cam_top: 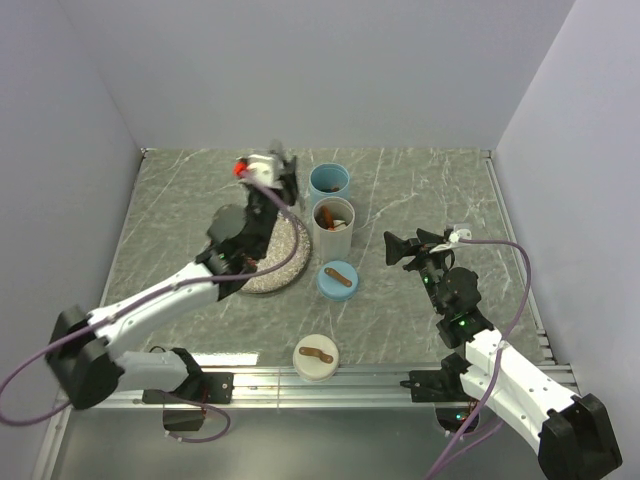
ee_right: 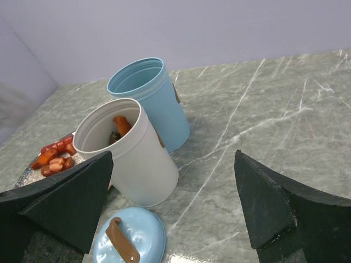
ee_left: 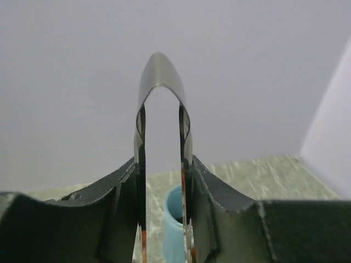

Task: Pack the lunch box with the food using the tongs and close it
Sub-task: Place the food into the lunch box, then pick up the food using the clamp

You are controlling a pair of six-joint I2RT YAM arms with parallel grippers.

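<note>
Tips of the tongs [ee_left: 159, 82] beyond the bottom edge; plate [cam_top: 288, 262] partly under left arm [cam_top: 160, 295].

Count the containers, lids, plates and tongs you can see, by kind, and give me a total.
Containers: 2 (blue container, white container)
Lids: 2 (blue lid, white lid)
Plate: 1
Tongs: 1
Total: 6

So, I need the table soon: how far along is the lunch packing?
Partly done. Some food is already in the white container. The left gripper grips the tongs. More pieces wait on the plate, and the blue lid and white lid lie on the table.
</note>
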